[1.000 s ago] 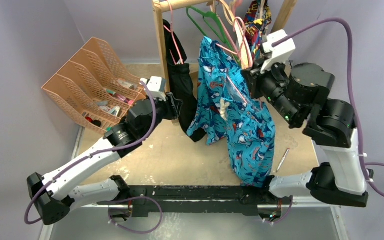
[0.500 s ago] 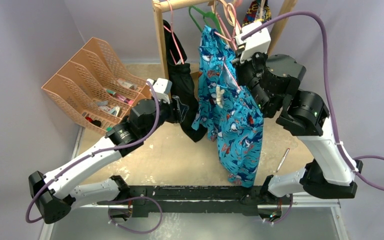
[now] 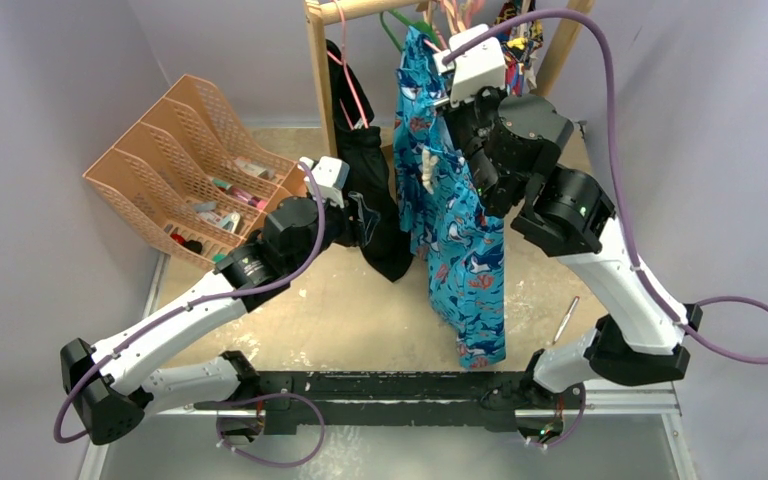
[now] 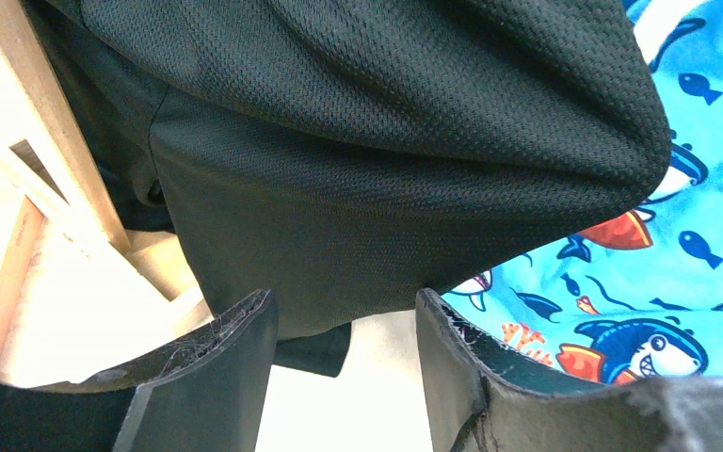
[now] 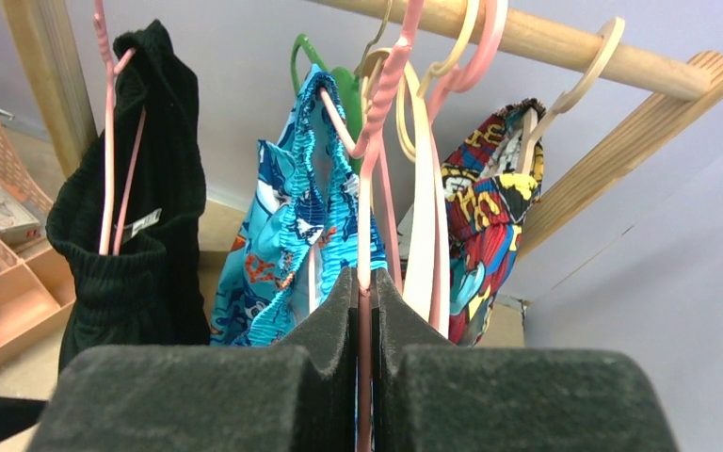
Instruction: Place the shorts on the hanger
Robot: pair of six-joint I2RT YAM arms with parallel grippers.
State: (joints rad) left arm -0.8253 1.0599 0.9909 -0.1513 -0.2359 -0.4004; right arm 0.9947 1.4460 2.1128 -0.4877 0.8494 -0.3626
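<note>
Far-left corner of tan counter [image 3: 350, 315]: peach perforated plastic file trays [image 3: 175, 160]. Left gripper [image 4: 344, 315]: fingers parted wide, holding nothing, just short of plain black mesh garment [image 4: 386, 169] hanging near the far edge. Right of that, bright turquoise shark-print fabric shorts [image 3: 458, 235] hang from thin pink triangular hanger [image 5: 365, 212], above counter's middle toward far edge. Right gripper [image 5: 364, 282]: closed tight on the hanger's stem, close under round wooden rail [image 5: 537, 42]. Multicolour comic-print garment [image 5: 480, 217] hangs rightmost.
</note>
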